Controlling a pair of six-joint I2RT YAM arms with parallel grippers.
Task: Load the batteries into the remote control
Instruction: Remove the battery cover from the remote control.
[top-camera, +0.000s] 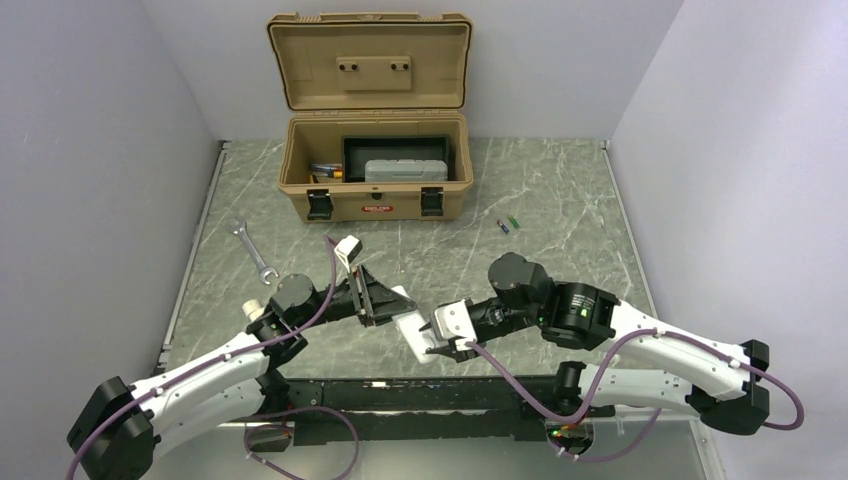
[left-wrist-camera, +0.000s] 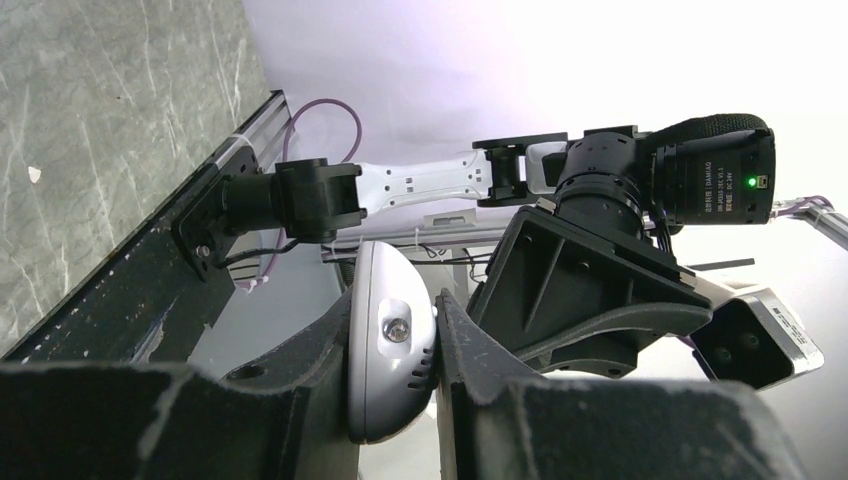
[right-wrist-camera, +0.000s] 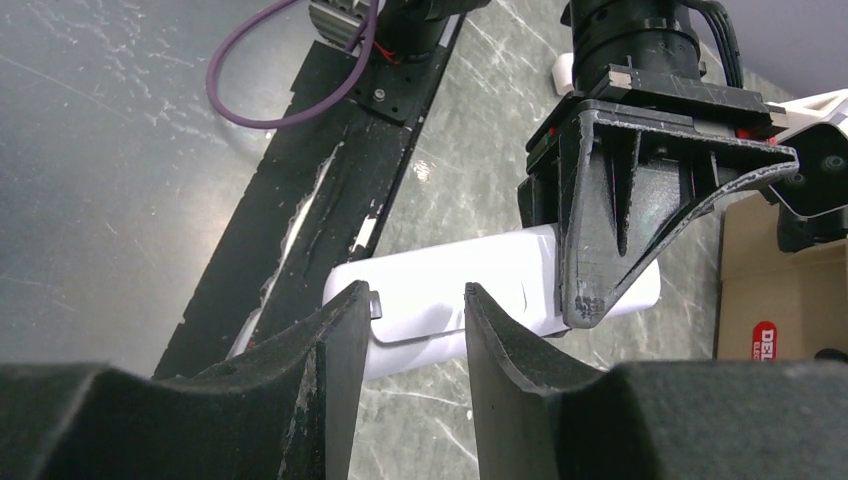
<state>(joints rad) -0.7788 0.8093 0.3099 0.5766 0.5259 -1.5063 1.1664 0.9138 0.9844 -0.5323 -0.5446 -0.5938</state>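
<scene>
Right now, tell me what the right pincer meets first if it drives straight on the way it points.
The remote control, almost at once: it lies just off the tips of the right pincer, clamped in the left pincer. Exact gap unclear.

- A robotics lab test cell: two white-and-black robot arms, the left arm (top-camera: 205, 380) and the right arm (top-camera: 670, 345), are bolted side by side to a black rail (top-camera: 420, 395) at the near edge of the worktop (top-camera: 560, 200)
- Plain pale panels (top-camera: 90, 150) wall the worktop in on three sides
- Purple cables (right-wrist-camera: 268, 124) loop loose from the arms
- An open tan toolbox (top-camera: 372, 195) and a silver wrench (top-camera: 250, 248) sit on the grey marbled surface
</scene>
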